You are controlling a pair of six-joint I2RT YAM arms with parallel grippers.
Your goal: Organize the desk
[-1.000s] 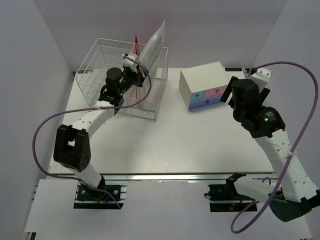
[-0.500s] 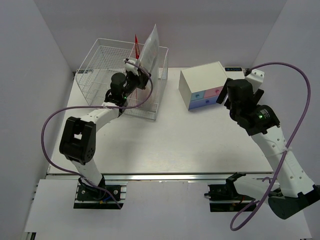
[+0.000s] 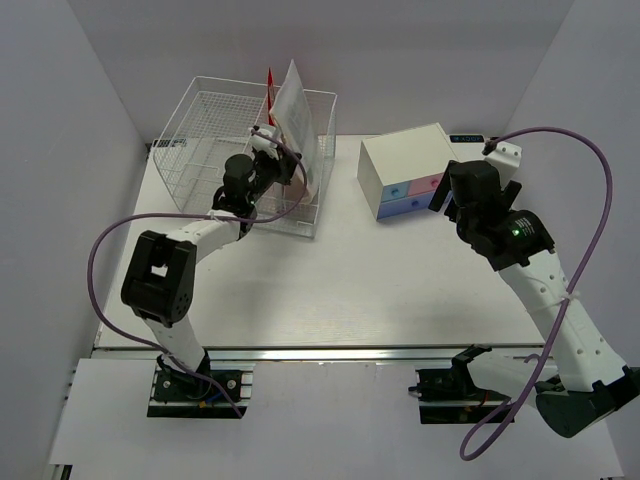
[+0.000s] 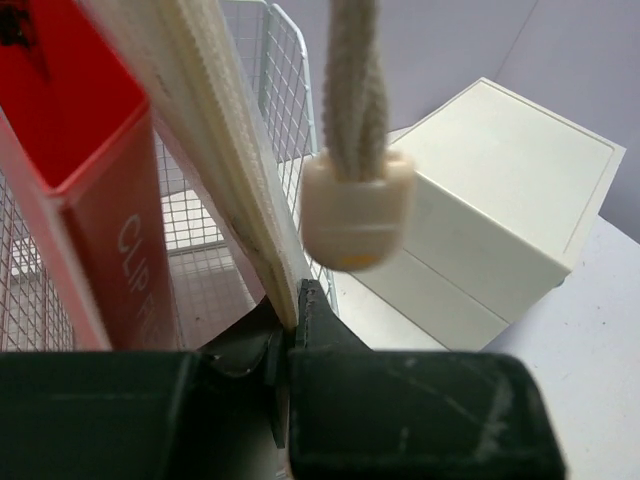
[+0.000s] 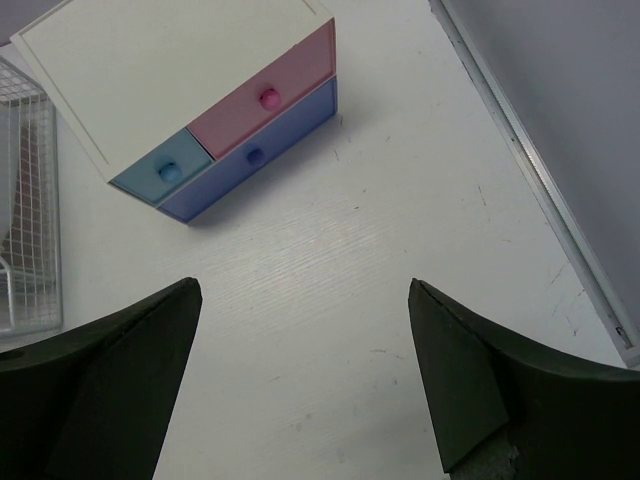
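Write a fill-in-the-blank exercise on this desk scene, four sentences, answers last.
1. The left gripper is ____ on the edge of a flat white pouch.
2. The right gripper has its fingers ____, with nothing between them.
3. On the drawer box, the wide drawer above the long blue drawer is ____.
4. The red box beside that pouch shows the letters ____.

Missing words: shut; open; pink; CLIP
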